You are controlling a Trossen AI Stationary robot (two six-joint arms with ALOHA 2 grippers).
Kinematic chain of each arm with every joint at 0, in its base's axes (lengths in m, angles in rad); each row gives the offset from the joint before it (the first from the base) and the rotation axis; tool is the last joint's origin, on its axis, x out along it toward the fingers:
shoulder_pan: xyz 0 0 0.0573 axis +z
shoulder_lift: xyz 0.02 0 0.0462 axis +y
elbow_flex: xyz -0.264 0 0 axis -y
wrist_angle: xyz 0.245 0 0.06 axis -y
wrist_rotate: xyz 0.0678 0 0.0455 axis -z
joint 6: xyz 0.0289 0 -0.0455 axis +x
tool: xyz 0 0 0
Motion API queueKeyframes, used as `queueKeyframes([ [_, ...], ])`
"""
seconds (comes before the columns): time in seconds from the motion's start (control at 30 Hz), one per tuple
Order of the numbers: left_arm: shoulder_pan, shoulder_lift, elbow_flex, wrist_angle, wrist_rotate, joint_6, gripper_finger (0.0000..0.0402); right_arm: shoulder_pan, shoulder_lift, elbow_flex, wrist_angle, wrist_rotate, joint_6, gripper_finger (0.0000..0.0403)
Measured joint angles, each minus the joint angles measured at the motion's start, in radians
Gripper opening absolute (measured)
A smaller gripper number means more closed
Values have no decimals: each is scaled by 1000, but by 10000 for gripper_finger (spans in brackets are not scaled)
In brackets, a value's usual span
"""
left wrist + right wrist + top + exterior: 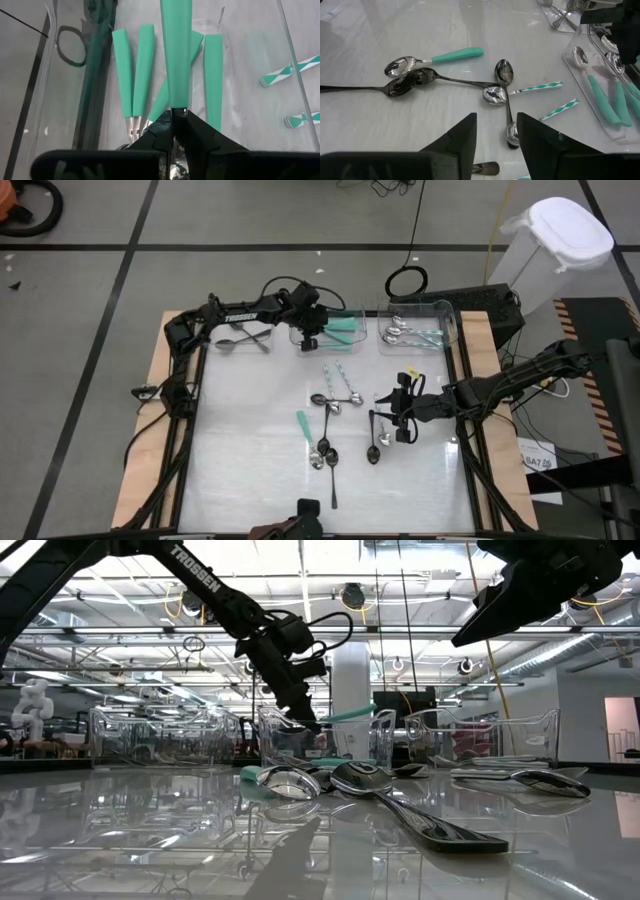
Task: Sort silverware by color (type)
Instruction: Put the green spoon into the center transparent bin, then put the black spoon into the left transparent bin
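While the left claw (309,340) hangs over the middle clear bin (327,330) at the far edge of the table (250,450), it's pinching a teal-handled spoon (178,50) between its fingers, with the handle poking out past the tips. Under it, four more teal handles (131,75) lie side by side in that bin. Off to the left, a bin at the far-left corner has a couple of dark spoons (243,341) in it.

Moving to the middle of the table, the unsorted stuff is scattered loosely: two spoons with pale striped handles (343,384) lying close together, one loose teal spoon (304,425) just left of the pile, and several dark and shiny spoons (328,452) clumped nearer the front edge. Another dark spoon (374,442) lies a little to the right of those.

Further right, the right claw (403,423) hovers over the table near that dark spoon, fingers spread apart and holding nothing. Up at the far right, the third bin (418,326) has the striped-handle spoons (410,333) in it.
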Motion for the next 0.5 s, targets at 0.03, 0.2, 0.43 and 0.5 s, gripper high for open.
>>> queueKeyframes([
  [0.03,0,0,0,-2,0,-2,33,0,0,0,0,0,0,136],
  [0.2,0,0,0,-3,-1,-18,40,0,0,0,0,0,0,136],
  [0.43,-8,0,0,-3,-57,-45,88,0,0,0,0,0,0,136],
  [0.5,-12,0,0,-2,-63,-45,96,0,0,0,0,0,0,136],
])
